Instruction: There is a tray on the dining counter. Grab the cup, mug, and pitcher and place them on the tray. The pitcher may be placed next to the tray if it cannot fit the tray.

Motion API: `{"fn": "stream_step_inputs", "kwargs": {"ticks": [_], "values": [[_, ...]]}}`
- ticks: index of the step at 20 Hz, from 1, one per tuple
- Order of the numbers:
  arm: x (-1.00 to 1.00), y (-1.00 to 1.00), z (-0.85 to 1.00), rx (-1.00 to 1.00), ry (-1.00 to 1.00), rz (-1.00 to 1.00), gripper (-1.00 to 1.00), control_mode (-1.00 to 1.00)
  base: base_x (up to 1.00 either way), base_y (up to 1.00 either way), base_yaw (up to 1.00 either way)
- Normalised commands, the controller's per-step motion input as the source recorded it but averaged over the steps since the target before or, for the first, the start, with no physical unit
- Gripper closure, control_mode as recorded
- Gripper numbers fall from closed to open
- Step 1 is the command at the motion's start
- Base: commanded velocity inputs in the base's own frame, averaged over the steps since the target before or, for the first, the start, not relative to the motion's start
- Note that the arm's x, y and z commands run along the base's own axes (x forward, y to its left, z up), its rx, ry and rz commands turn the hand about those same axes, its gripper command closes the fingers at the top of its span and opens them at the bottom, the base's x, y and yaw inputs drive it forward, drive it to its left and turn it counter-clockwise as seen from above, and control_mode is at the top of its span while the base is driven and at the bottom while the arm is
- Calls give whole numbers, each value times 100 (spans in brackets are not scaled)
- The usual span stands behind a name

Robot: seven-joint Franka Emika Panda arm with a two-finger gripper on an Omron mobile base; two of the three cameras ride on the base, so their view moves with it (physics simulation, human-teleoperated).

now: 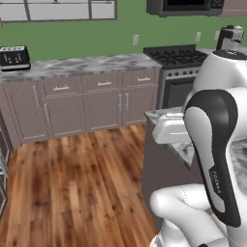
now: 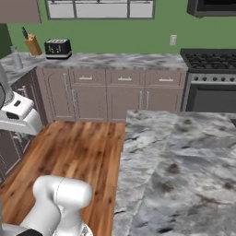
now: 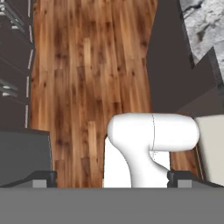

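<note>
My gripper point(image 3: 111, 181) points down at the wooden floor beside the dining counter point(image 2: 184, 175). Its two dark fingertips point(image 3: 43, 178) stand wide apart with nothing between them, so it is open. The counter's marbled top also shows at the edge of the hand view point(image 3: 203, 26) and behind the arm point(image 1: 166, 116). A tall pale bottle with a pump top that looks like a soap dispenser stands on the back counter at the far left, near a knife block. The tray, the cup, the mug and the pitcher are out of view.
Grey cabinets with a marbled top point(image 2: 115, 62) line the far wall, carrying a black toaster point(image 2: 57, 48) and a knife block point(image 2: 32, 44). A stove point(image 2: 209, 60) stands to the right. Dark drawers point(image 3: 13, 65) border the floor on the left.
</note>
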Motion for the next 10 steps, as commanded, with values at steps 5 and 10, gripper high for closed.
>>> {"fn": "stream_step_inputs", "kwargs": {"ticks": [5,10], "values": [[0,0,0,0,0,0,-100,100,10,94,16],[0,0,0,0,0,0,-100,100,-36,47,22]]}}
